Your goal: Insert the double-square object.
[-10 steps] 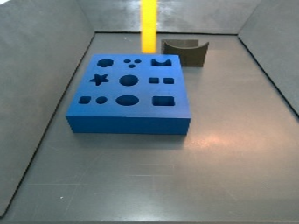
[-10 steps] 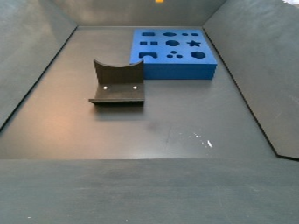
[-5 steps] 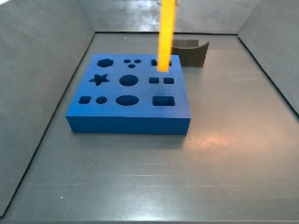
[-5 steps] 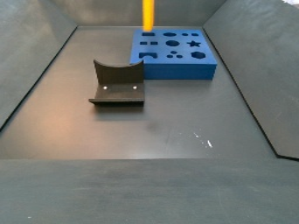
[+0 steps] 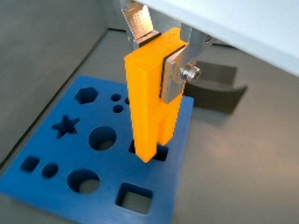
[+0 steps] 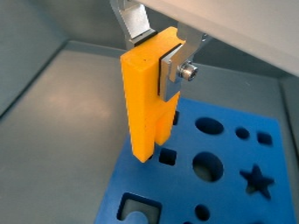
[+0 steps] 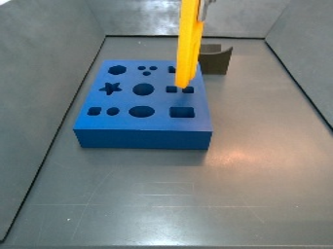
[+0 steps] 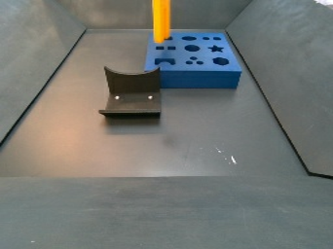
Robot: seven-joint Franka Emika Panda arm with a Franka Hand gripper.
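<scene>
pincer (image 5: 162, 54) holds double-square object (image 5: 153, 101) over blue block (image 7: 143, 101).

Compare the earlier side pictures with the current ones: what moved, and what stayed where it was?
The yellow bar, clamped in the gripper, came down and across over the blue block; its lower end now sits at the two small square holes. The blue block and the dark curved piece did not move.

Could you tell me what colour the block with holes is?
Blue, clearest in a side view.
</scene>
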